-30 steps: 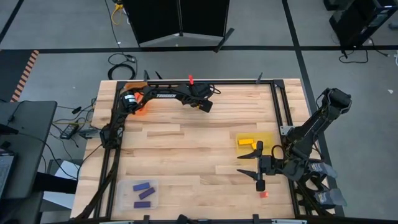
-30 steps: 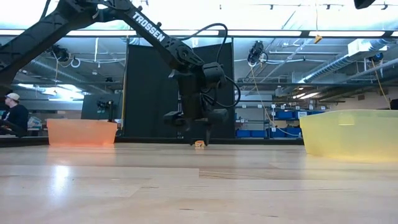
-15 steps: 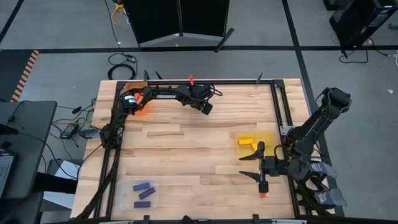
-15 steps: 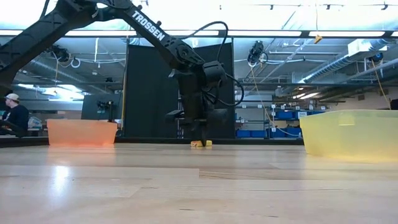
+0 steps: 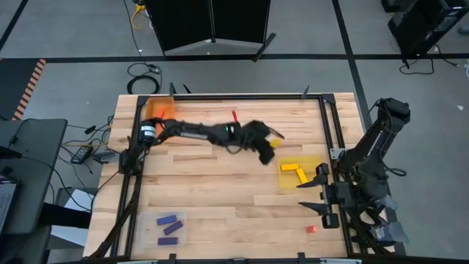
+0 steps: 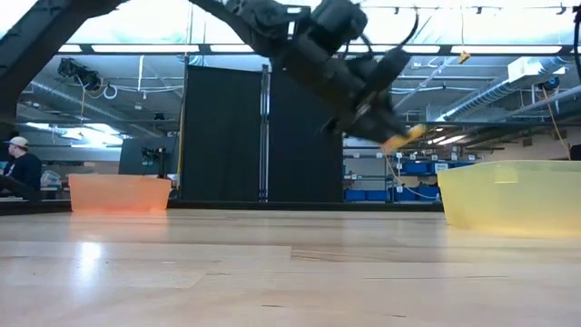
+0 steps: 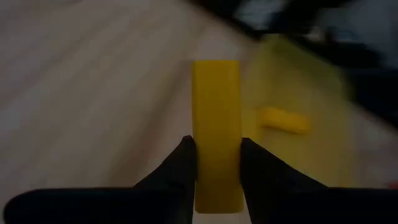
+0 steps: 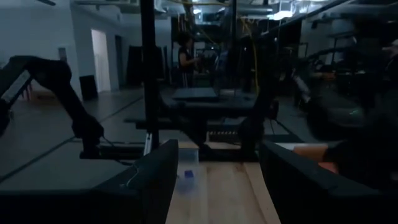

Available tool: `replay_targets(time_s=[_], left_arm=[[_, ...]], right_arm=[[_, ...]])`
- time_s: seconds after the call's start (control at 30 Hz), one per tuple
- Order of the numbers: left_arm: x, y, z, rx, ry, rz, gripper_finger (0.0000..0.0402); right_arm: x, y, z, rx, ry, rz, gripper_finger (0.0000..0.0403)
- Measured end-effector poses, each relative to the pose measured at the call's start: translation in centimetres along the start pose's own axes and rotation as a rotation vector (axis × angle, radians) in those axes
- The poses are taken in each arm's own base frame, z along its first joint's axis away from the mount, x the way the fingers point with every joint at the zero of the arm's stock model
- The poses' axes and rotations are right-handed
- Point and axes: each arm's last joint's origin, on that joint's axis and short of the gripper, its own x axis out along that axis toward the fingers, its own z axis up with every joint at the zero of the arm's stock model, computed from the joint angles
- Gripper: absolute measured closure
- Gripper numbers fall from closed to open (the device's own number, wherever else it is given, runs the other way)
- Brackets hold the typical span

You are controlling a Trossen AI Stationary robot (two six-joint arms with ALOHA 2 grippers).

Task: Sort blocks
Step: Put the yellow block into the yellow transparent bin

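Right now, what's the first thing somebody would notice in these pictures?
The left claw, up in the air mid-table, pinches a yellow block near the yellow tray, which has two yellow blocks in it. Three purple blocks sit in a clear tray at the near left corner.

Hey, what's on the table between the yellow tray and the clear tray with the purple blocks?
Nothing: in the high view, only bare wood runs from the yellow tray to the clear tray.

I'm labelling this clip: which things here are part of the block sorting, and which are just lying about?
Job: yellow block in left gripper; red blocks; purple blocks; yellow tray; orange tray; right gripper, open, idle.
Lying about: floor cables; person in background.
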Motion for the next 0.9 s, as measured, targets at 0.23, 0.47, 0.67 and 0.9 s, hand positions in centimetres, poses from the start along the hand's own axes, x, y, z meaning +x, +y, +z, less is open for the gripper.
replay_targets(time_s=[0.23, 0.47, 0.67, 0.9], left_arm=[[-0.2, -4.9, -0.6, 0.078, -0.143, -0.144, 0.0303], [3.5, -4.7, -3.0, 0.018, -0.147, -0.172, 0.0303], [5.2, -5.3, -3.0, -0.011, -0.136, -0.248, 0.0303], [5.6, -5.6, -3.2, 0.014, -0.101, -0.295, 0.0171]], right_arm=[[-0.1, 0.0, 0.3, -0.002, -0.013, -0.012, 0.0168], [0.2, 0.3, 1.0, -0.007, -0.028, -0.013, 0.0168], [0.4, 0.6, 1.7, -0.021, -0.034, -0.01, 0.0168], [0.3, 0.7, 1.8, -0.016, -0.033, -0.011, 0.0168]])
